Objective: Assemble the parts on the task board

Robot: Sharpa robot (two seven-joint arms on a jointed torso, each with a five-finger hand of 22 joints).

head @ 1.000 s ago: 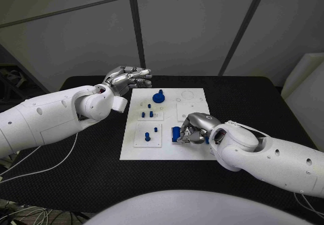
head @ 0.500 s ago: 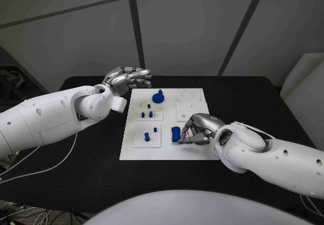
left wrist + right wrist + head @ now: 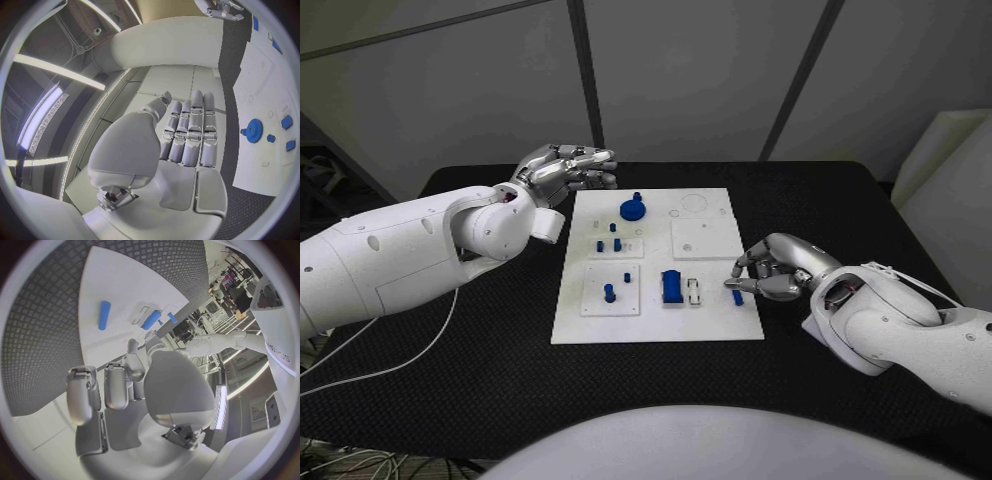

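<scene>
Black counter under grey wall panels. Right robot hand at the near right edge of the task board, fingers curled together just beside a small blue peg; whether pinching it or merely touching, cannot tell. Left robot hand open and empty, off the board's far left corner. Further out: blue block, blue gear, more pegs standing in white sockets. Probably light, stiff, smooth plastic, prone to slipping; best pinched across the shaft, upright.
</scene>
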